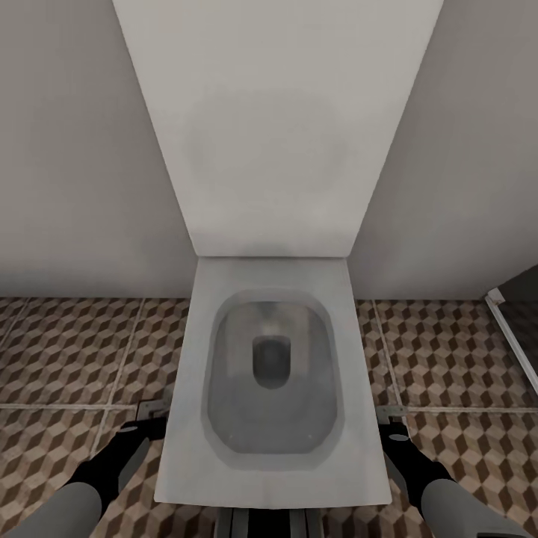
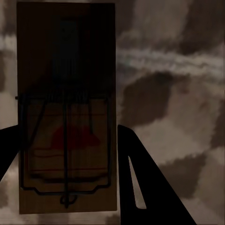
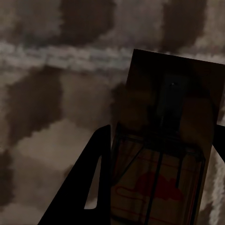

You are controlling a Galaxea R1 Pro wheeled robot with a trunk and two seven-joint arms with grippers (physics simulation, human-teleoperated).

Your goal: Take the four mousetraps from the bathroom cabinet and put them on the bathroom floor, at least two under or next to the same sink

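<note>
A dark-brown mousetrap with thin grey wire parts and a red mark sits between the two black fingers of my left gripper, which is shut on it. My right gripper is shut on a second mousetrap the same way. Both traps hang close above the cube-patterned bathroom floor. In the head view my left gripper is low beside the toilet's left flank. My right gripper is beside its right flank, and the bowl partly hides both.
A white toilet with its lid raised against a white wall panel stands straight ahead between my arms. Pale walls close off the back. A white frame edge and a dark opening lie at the far right. Open tiles show on both sides.
</note>
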